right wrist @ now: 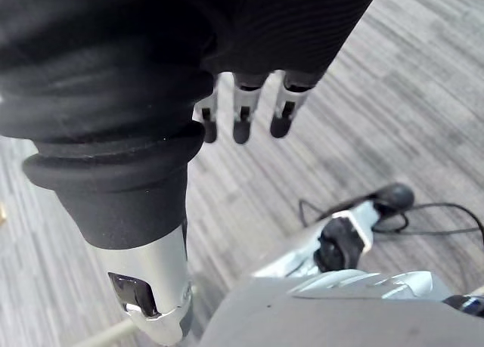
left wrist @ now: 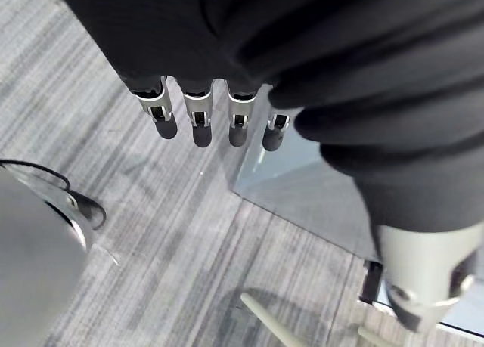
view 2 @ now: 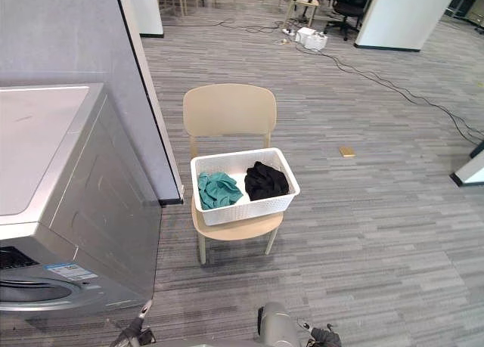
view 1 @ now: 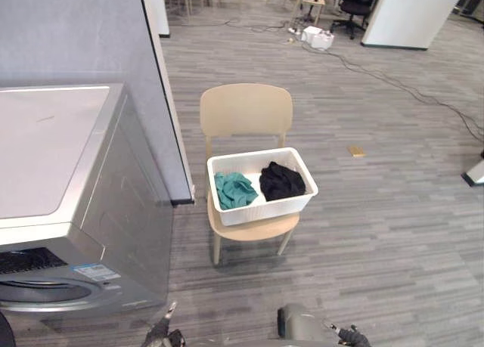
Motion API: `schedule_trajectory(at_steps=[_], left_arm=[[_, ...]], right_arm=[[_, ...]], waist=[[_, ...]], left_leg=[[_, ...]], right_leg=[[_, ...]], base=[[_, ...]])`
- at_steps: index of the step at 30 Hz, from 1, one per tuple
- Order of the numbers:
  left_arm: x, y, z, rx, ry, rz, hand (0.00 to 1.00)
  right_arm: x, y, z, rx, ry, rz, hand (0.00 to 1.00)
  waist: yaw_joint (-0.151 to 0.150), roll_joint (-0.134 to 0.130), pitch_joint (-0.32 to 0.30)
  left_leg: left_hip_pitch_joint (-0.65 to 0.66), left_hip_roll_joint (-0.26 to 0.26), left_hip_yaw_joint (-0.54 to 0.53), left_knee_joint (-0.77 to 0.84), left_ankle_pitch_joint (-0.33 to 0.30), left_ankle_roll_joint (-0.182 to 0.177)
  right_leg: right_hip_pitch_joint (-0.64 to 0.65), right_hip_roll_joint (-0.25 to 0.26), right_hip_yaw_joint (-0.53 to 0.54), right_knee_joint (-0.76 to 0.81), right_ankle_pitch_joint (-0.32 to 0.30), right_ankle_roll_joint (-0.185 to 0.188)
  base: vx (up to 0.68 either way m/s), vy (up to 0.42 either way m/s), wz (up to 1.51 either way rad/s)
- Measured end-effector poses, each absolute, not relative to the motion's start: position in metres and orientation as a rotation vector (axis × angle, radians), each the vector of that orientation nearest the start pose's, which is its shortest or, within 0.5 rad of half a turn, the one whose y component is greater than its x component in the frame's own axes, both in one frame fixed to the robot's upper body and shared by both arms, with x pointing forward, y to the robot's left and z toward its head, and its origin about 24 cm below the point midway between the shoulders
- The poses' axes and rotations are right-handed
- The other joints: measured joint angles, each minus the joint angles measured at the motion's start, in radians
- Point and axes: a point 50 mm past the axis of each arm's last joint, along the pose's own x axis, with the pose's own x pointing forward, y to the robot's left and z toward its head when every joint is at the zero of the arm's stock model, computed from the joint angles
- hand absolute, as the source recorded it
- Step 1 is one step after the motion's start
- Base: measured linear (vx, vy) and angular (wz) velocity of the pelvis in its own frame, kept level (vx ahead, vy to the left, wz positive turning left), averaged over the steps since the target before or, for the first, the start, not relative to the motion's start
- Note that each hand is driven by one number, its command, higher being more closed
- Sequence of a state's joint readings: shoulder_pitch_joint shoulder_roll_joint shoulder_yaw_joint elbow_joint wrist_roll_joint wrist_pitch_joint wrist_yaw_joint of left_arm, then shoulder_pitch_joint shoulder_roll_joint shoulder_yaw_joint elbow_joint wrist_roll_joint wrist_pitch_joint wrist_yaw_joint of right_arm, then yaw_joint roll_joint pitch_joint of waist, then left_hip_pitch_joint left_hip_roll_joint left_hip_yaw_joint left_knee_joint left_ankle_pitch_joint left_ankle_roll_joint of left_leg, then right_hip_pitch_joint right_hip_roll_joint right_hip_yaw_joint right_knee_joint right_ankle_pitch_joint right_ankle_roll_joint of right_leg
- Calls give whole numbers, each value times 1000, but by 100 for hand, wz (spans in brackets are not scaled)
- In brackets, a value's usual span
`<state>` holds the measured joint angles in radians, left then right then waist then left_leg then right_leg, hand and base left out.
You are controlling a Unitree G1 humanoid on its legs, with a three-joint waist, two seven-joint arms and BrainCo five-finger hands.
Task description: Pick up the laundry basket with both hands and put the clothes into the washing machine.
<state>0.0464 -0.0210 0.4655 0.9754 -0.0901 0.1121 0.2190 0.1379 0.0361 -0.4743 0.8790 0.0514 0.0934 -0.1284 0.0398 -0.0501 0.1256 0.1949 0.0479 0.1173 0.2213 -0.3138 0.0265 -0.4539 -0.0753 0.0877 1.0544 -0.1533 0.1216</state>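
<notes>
Overhead, the laundry basket [view 1: 265, 209] rests on a chair [view 1: 246, 109]; wrist views show left robot hand [left wrist: 199, 113], right robot hand [right wrist: 243, 111] loose-fingered, apparently empty.

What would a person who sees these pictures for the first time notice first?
A white basket stands on a beige chair in the middle of the floor, with a green cloth and a black cloth inside it. A grey washing machine stands to the left of it, apart from the chair. The left hand and the right hand hang open above the floor, holding nothing.
</notes>
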Motion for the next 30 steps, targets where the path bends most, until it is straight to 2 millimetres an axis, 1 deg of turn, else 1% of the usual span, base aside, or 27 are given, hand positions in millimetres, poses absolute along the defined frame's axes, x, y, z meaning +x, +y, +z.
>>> schedule_trajectory(at_steps=[1, 2, 3, 4, 5, 6, 7, 8, 10, 11, 12, 13, 14, 15, 16, 17, 18, 19, 20, 21, 22, 23, 24, 26, 27, 28, 30], left_arm=[[95, 206, -159, -236, 1140, 656, 0], [97, 203, -159, -237, 1139, 645, 0], [97, 202, -159, -233, 1140, 640, 0], [96, 204, -159, -226, 1138, 641, 0], [95, 199, -161, -235, 1147, 631, 0], [94, 187, -163, -254, 1162, 598, 0], [94, 182, -163, -259, 1162, 587, 0], [93, 182, -164, -245, 1168, 571, 0], [92, 181, -164, -246, 1175, 569, 0], [93, 180, -164, -246, 1171, 565, 0], [93, 180, -164, -247, 1170, 566, 0], [95, 182, -163, -246, 1159, 571, 0], [97, 183, -162, -245, 1153, 571, 0], [96, 185, -162, -239, 1149, 575, 0], [95, 186, -162, -236, 1152, 575, 0], [92, 185, -163, -235, 1160, 576, 0], [91, 186, -162, -207, 1155, 561, 0], [92, 188, -161, -189, 1148, 553, 0], [93, 188, -160, -171, 1141, 543, 0], [92, 189, -160, -155, 1139, 547, 0], [92, 185, -160, -141, 1144, 532, 0], [91, 183, -161, -138, 1151, 528, 0], [88, 184, -161, -125, 1163, 541, 0], [85, 188, -162, -94, 1170, 540, 0], [85, 190, -161, -79, 1172, 536, 0], [86, 191, -161, -33, 1174, 503, 0], [88, 192, -161, 29, 1174, 453, 0]], right_arm=[[78, -214, -157, 243, 1096, -624, 0], [76, -215, -157, 267, 1096, -649, 0], [74, -215, -158, 272, 1103, -656, 0], [63, -211, -162, 289, 1143, -669, 0], [60, -213, -163, 302, 1151, -686, 0], [57, -221, -162, 298, 1155, -716, 0], [56, -222, -162, 301, 1156, -722, 0], [57, -223, -162, 304, 1155, -721, 0], [60, -223, -162, 302, 1152, -714, 0], [64, -223, -162, 283, 1148, -691, 0], [66, -223, -161, 274, 1147, -680, 0], [72, -222, -160, 257, 1135, -654, 0], [78, -221, -159, 245, 1120, -633, 0], [89, -219, -155, 220, 1085, -591, 0], [98, -218, -151, 204, 1055, -565, 0], [116, -215, -142, 199, 973, -531, 0], [137, -213, -128, 193, 870, -501, 0], [147, -211, -120, 198, 818, -488, 0], [160, -208, -109, 195, 744, -476, 0], [175, -208, -93, 178, 647, -469, 0], [188, -206, -74, 165, 544, -450, 0], [193, -208, -65, 160, 495, -450, 0], [203, -207, -46, 154, 401, -453, 0], [212, -201, -25, 166, 292, -443, 0], [214, -198, -19, 166, 263, -433, 0], [221, -193, -3, 127, 188, -399, 0], [227, -187, 9, 77, 130, -360, 0]], waist=[[-1, 6, 3], [-1, 15, 6], [-3, 16, 5], [-5, -3, -1], [-8, 14, 1], [0, 67, -11], [-1, 71, -11], [-8, 76, -13], [-24, 82, -16], [-26, 82, -16], [-26, 84, -17], [-25, 83, -18], [-24, 83, -16], [-22, 79, -12], [-20, 75, -9], [-18, 86, -13], [-20, 86, -14], [-19, 85, -13], [-15, 80, -15], [-12, 75, -18], [-9, 83, -24], [-9, 94, -31], [-7, 92, -57], [-16, 73, -69], [-18, 68, -72], [-21, 63, -75], [-22, 62, -76]], left_leg=[[14, 10, -5, -8, 0, 0], [42, 28, -15, -31, 0, 0], [53, 35, -20, -43, 0, 0], [78, 35, -43, -60, -8, -15], [97, 50, -60, -63, -20, -35], [86, 90, -76, -59, 15, -81], [82, 91, -85, -54, 33, -92], [80, 93, -99, -40, 67, -102], [78, 107, -102, -19, 100, -119], [74, 120, -102, 29, 131, -155], [63, 127, -104, 62, 142, -169], [1, 138, -117, 208, 176, -200], [-38, 141, -118, 284, 200, -208], [-118, 145, -117, 446, 274, -214], [-157, 147, -112, 522, 267, -214], [-223, 158, -82, 613, 206, -172], [-266, 166, -23, 616, 153, -130], [-281, 171, 6, 584, 137, -107], [-292, 177, 45, 503, 119, -76], [-290, 176, 75, 360, 112, -65], [-281, 162, 73, 190, 162, -82], [-283, 161, 72, 132, 195, -103], [-241, 142, 81, 43, 187, -124], [-224, 113, 89, -27, 193, -123], [-218, 103, 94, -43, 198, -116], [-194, 82, 108, -73, 207, -105], [-177, 63, 108, -83, 208, -103]], right_leg=[[-6, 5, -16, -45, -12, -11], [0, 13, -49, -182, -17, -25], [14, 19, -62, -273, -12, -27], [87, 20, -57, -552, 52, -16], [100, 34, -78, -547, 66, -68], [113, 63, -97, -560, 47, -96], [112, 61, -104, -555, 33, -102], [118, 56, -119, -538, 5, -117], [143, 58, -141, -535, -19, -134], [178, 64, -156, -547, -34, -147], [196, 68, -162, -559, -37, -151], [240, 73, -175, -595, -41, -153], [258, 73, -178, -611, -42, -152], [293, 71, -170, -639, -44, -155], [307, 71, -166, -651, -45, -156], [330, 66, -164, -671, -46, -161], [348, 55, -163, -688, -47, -161], [363, 50, -163, -704, -45, -159], [381, 40, -162, -721, -40, -151], [395, 28, -162, -734, -37, -146], [393, 27, -155, -735, -41, -130], [388, 33, -150, -735, -43, -120], [383, 20, -130, -749, -37, -92], [389, 2, -124, -798, -17, -67], [393, 0, -118, -813, -9, -62], [416, -15, -105, -856, 10, -47], [443, -30, -95, -896, 28, -38]], base=[[334, -164, 21], [281, -152, 18], [471, -301, 43], [329, -225, 43], [472, -316, 40], [288, -198, 15], [413, -311, 18], [260, -229, 17], [345, -269, 25], [344, -251, 24], [292, -200, 28], [157, -108, 25], [186, -145, 21], [103, -95, 4], [148, -77, -10], [92, 14, -11], [124, 22, -7], [103, 63, 1], [138, 93, 2], [167, 165, -6], [147, 174, -8], [177, 221, -22], [165, 177, -16], [175, 209, -9], [144, 197, -13], [88, 115, -15], [76, 131, -14]])
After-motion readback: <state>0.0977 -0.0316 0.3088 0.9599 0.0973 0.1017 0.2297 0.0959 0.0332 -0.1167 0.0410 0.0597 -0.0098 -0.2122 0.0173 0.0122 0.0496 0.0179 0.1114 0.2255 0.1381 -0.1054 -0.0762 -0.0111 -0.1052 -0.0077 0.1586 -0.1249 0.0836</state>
